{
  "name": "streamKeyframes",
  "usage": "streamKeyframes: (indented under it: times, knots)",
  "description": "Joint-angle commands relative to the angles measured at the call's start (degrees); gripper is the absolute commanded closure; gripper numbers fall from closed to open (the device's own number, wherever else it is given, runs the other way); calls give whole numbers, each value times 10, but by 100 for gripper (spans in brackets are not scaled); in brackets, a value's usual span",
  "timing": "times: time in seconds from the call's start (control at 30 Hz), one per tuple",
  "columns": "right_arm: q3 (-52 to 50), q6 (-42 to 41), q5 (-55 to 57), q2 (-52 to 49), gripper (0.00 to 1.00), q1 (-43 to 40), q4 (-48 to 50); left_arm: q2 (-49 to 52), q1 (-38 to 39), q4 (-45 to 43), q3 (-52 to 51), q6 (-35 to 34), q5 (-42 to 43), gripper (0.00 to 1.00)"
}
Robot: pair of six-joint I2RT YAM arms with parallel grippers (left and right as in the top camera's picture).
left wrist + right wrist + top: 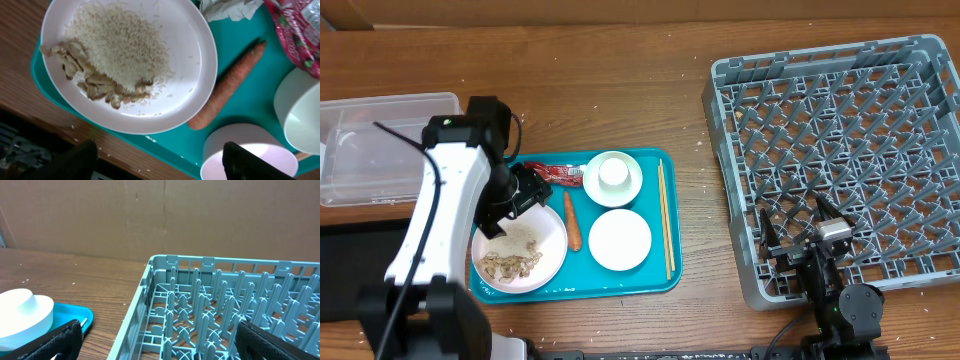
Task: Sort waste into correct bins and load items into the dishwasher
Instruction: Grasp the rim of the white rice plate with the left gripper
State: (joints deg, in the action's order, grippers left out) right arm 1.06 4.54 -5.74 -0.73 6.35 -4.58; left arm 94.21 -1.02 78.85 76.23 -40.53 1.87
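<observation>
A teal serving tray [655, 278] holds a pale pink plate [545, 265] with rice and brown scraps, an orange carrot stick [572, 222], a red sauce packet [558, 174], a white bowl [626, 188] with a tiny cup [612, 175] in it, a pale pink bowl [619, 240] and chopsticks [664, 220]. My left gripper [523, 190] is open and empty above the plate's far edge. In the left wrist view its fingers [160, 167] frame the plate [190, 45], rice [120, 45], carrot [227, 85], napkin [230, 7] and packet [295, 30]. My right gripper [817, 245] is open at the grey dish rack's [840, 130] front.
A clear plastic tub [380, 140] stands at the far left, with a black tray [350, 270] in front of it. The right wrist view shows the open fingers [160, 340] over the rack's edge [150, 290], with a pale bowl [25, 312] at the left.
</observation>
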Motion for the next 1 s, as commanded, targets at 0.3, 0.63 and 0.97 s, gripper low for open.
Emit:
streamKeyframes:
  times: [0.3, 0.63, 0.97]
  knots:
    - [-6, -2, 2, 5, 0, -4, 3, 94, 68, -78, 11, -21, -26, 20]
    - [-6, -2, 2, 5, 0, -4, 3, 153, 70, -91, 11, -36, -45, 23]
    - [-6, -2, 2, 5, 0, -4, 3, 154, 70, -138, -26, -32, -50, 34]
